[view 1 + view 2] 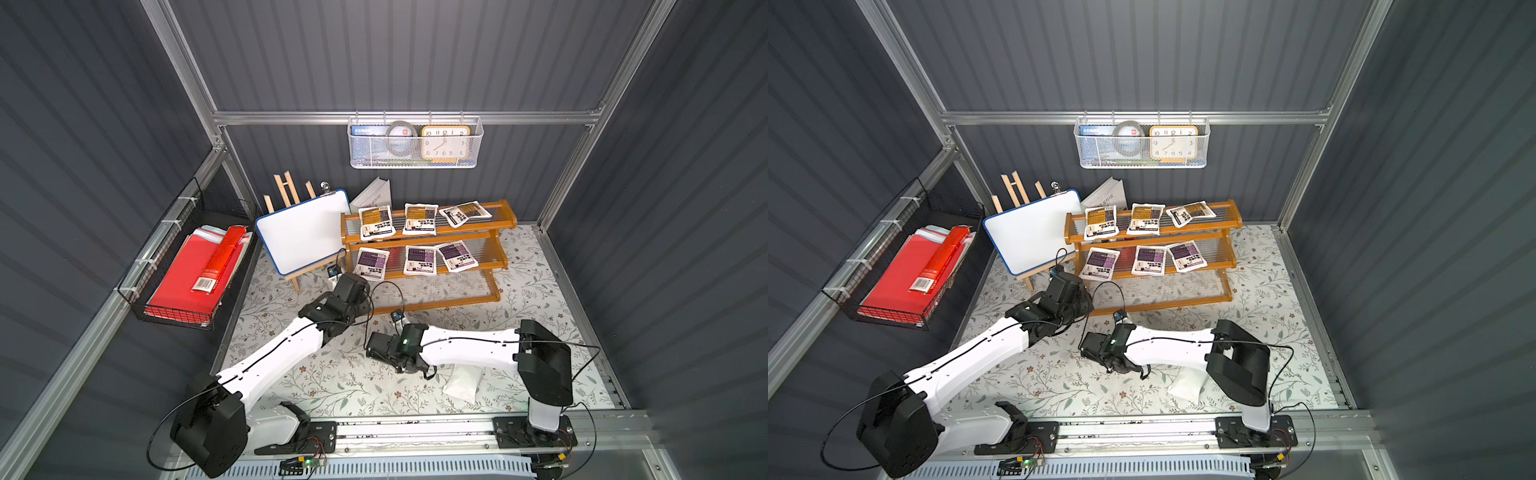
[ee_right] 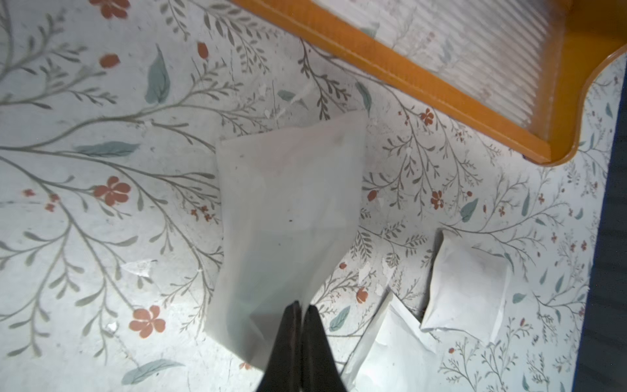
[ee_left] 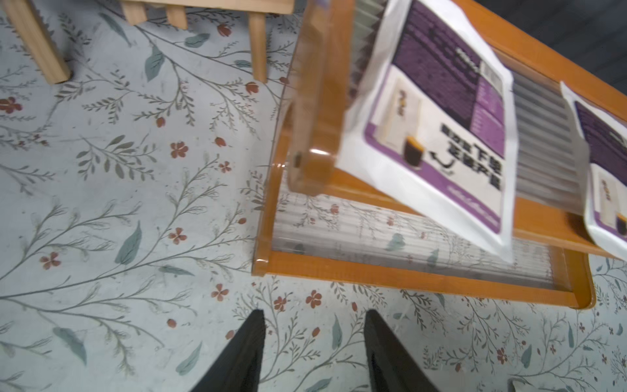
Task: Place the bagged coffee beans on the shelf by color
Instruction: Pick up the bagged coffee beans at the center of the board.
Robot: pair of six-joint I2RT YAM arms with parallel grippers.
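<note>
Pouch handling is the whole matter now: my right end effector [image 2: 301, 307] is pinched shut on the flat edge of one white coffee pouch [image 2: 288, 210], which seems to hang just above the counter [image 2: 101, 237] with its plain back toward my wrist camera, so I cannot read its colour from this side. It looks light and limp. The film bows below the pinch, and I judge the beans inside would swing it if I moved sharply. The film looks smooth, likely slippery, so the flat seam is the place to hold, not the plump middle. My left end effector [image 3: 314, 314] stands open and empty over the counter beside the left end of the shelf [image 3: 424, 281], near a purple pouch [image 3: 437, 129] on the middle tier. In both top views the top tier carries three orange-brown pouches [image 1: 419, 219], the middle three purple, and the lowest tier [image 1: 436, 286] is bare. Another white pouch [image 2: 464, 281] lies on the counter near the held one.
</note>
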